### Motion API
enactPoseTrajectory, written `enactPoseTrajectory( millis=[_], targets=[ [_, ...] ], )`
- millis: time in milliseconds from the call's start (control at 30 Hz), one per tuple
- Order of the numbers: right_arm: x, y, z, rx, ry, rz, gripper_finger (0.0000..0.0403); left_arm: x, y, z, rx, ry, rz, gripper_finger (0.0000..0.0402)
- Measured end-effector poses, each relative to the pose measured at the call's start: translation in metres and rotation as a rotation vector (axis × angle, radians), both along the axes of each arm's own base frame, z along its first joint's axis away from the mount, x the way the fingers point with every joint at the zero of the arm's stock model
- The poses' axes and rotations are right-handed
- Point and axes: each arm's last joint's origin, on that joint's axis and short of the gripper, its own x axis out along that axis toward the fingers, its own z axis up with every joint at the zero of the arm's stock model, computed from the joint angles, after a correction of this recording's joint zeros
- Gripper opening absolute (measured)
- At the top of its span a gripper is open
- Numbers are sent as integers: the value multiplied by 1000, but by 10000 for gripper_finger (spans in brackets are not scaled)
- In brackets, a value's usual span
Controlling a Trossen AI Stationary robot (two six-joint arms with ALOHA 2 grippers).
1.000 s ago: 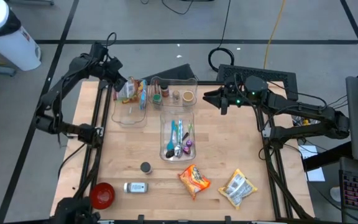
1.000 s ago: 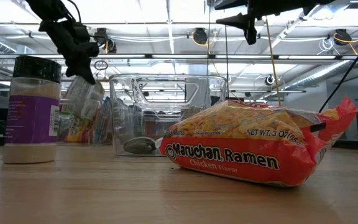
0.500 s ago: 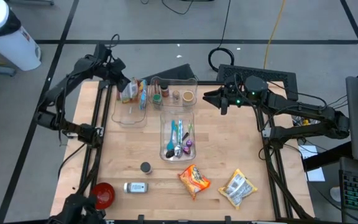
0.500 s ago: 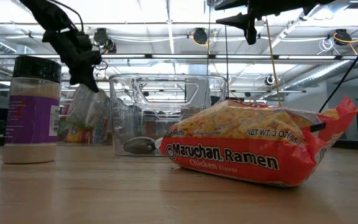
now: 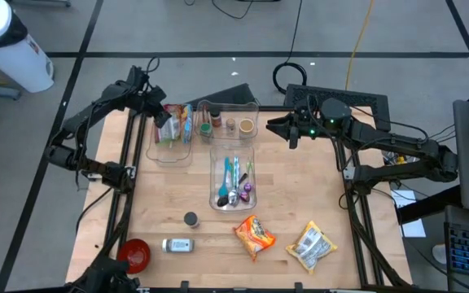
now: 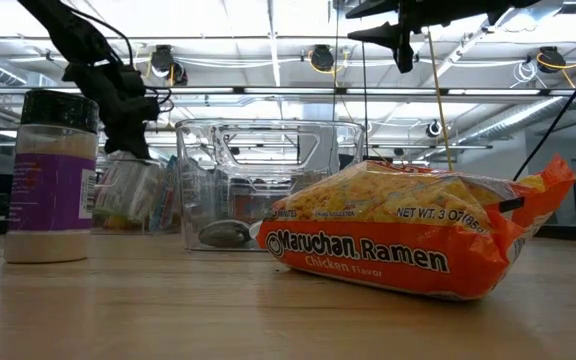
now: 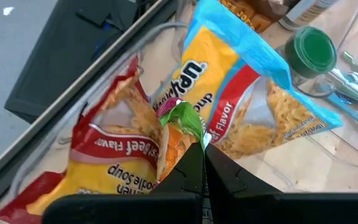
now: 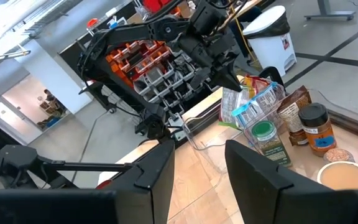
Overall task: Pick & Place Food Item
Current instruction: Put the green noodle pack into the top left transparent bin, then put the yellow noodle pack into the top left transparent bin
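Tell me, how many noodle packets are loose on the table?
2: an orange ramen packet at the near edge, a paler packet to its right. More sit in the left bin; some may be hidden.

We are in a robotics lab. Our wooden worktop [image 5: 291,195] stands on a grey floor with trailing cables [image 5: 357,41]. Ceiling strip lights [image 6: 268,15] and orange parts bins [image 8: 135,56] fill the room behind.

Food packets, far-left clear bin and near table edge

Red-and-yellow noodle soup packet [image 7: 114,158] lies in the clear bin [image 5: 169,150], crinkled, beside a blue-and-yellow packet [image 7: 241,93]. Orange Maruchan Ramen packet [image 5: 254,236] lies flat near the table's front edge; a silvery yellow packet [image 5: 312,246] lies just beside it, apart.
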Motion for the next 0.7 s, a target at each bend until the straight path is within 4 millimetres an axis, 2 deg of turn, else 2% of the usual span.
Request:
enactPoseTrajectory(
  millis=[400, 700],
  targets=[
    [0, 0, 0, 2, 4, 2, 134, 0, 5, 2, 25, 12, 72, 43],
    [0, 0, -1, 3, 8, 3, 134, 1, 6, 2, 32, 3, 84, 99]
  ],
)
